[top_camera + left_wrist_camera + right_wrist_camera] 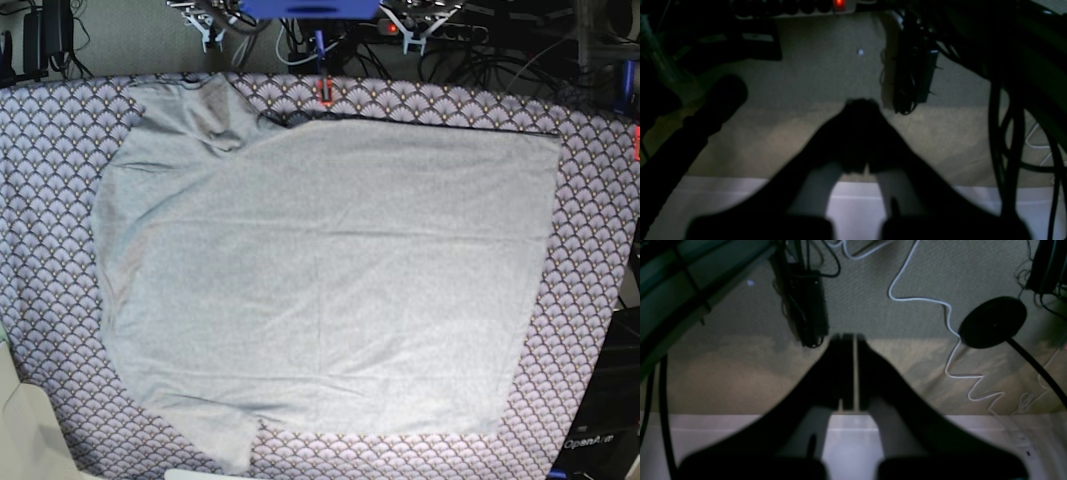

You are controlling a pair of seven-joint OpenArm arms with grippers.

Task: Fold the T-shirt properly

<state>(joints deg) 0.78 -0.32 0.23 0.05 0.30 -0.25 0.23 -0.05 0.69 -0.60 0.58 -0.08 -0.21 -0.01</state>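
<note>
We see the T-shirt [320,280] lying spread out flat on the desk [600,250], which has a purple cloth [40,200] with a fan pattern over it. The grey shirt covers most of the desk. One sleeve [185,115] sits bunched up at the far left corner, and another bit [225,440] sticks out at the near left edge. The shirt has a few soft wrinkles. Our arms are not over the desk in the view from above. Our left hand [862,103] hangs down off the desk and points at the carpet floor [820,73]. Its two fingers are pressed together and it holds nothing. Our right hand [850,338] also points at the floor, with only a thin crack between its fingers, and it holds nothing too. A white cord [950,326] wiggles across the floor near it, and a round black foot [992,321] stands beside the cord.
</note>
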